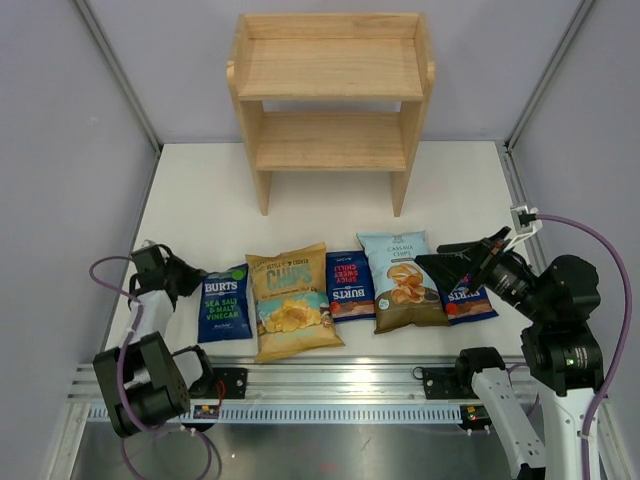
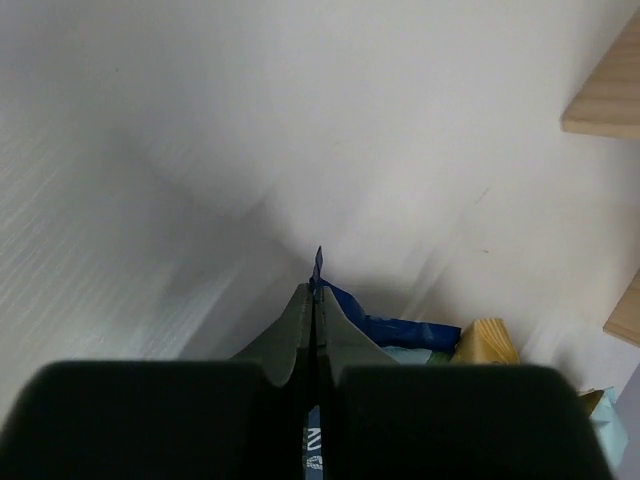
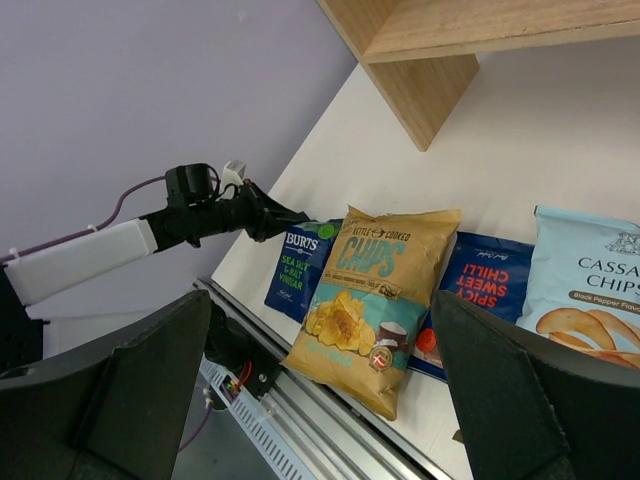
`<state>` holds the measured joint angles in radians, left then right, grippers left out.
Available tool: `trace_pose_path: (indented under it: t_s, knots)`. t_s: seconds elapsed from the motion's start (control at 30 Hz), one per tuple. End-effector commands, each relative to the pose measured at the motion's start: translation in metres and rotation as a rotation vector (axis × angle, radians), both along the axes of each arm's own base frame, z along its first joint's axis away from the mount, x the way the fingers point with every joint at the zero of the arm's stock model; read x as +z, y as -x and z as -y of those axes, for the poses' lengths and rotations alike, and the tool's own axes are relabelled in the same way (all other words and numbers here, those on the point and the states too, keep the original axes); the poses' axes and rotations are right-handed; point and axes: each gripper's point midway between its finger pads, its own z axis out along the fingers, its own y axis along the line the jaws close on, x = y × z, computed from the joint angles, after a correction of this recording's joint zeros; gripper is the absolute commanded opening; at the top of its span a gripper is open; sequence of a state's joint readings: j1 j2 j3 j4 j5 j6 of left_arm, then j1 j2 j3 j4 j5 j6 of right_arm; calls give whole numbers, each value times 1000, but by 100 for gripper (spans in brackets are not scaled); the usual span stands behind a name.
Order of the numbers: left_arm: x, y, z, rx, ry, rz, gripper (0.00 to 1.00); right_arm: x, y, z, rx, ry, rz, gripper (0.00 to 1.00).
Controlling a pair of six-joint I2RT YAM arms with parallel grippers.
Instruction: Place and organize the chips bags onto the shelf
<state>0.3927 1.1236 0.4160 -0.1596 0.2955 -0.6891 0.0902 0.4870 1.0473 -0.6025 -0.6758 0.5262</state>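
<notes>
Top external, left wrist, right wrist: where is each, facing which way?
Top external: above and behind both arms, which show; faces the shelf.
Left wrist: low over the table; left gripper shut on the sea-salt Burts bag.
Right wrist: faces left along the bags; open right gripper frames it.
Shared: that bag, in all three.

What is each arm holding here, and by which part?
Left gripper pinches the sea salt Burts bag by its left edge. Right gripper holds nothing, jaws open.

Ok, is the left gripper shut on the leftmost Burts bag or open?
Shut on it: the left gripper has its fingers pressed together, with the blue edge of the Burts bag pinched between.
</notes>
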Motion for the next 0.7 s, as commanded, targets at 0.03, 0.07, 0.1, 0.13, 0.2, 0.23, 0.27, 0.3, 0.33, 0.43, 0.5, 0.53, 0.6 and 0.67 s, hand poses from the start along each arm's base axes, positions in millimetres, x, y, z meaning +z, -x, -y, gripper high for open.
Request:
trace_pose_path:
  t_s: [0.03, 0.07, 0.1, 0.13, 0.2, 0.23, 0.27, 0.3, 0.33, 0.43, 0.5, 0.53, 0.6, 0.67]
  knots:
    - [41, -6, -6, 41, -44, 123, 0, 2, -5, -8, 49, -25, -1, 99]
    - [49, -7, -6, 43, -50, 139, 0, 1, -6, -9, 55, -29, -4, 99]
    - [55, -4, -4, 43, -48, 140, 0, 3, -8, -11, 69, -45, 3, 99]
    - [67, -5, -5, 43, -63, 170, 0, -2, -11, -13, 79, -54, -17, 100]
    - [90, -5, -5, 36, -89, 195, 0, -2, -16, -20, 130, -85, -32, 100]
    - [103, -3, -5, 39, -107, 218, 0, -10, -20, -22, 147, -99, -61, 100]
    - [124, -7, -5, 29, -132, 258, 0, -11, -22, -25, 169, -112, -72, 99]
    - [130, -3, -3, 26, -137, 258, 0, -8, -25, -30, 209, -143, -86, 99]
    - [142, -3, -2, 19, -142, 279, 0, -14, -29, -33, 230, -158, -114, 99]
    - [188, -6, 18, -64, -126, 391, 0, -11, -35, -43, 302, -209, -118, 99]
    - [221, -8, 41, -139, -102, 467, 0, -7, -44, -50, 312, -212, -77, 99]
    - [230, -10, 49, -160, -95, 490, 0, -8, -46, -54, 324, -208, -71, 99]
    - [261, -13, 76, -218, -75, 570, 0, -12, -46, -75, 395, -209, -58, 100]
    - [279, -11, 111, -310, -29, 606, 0, -9, -40, -92, 463, -218, 1, 99]
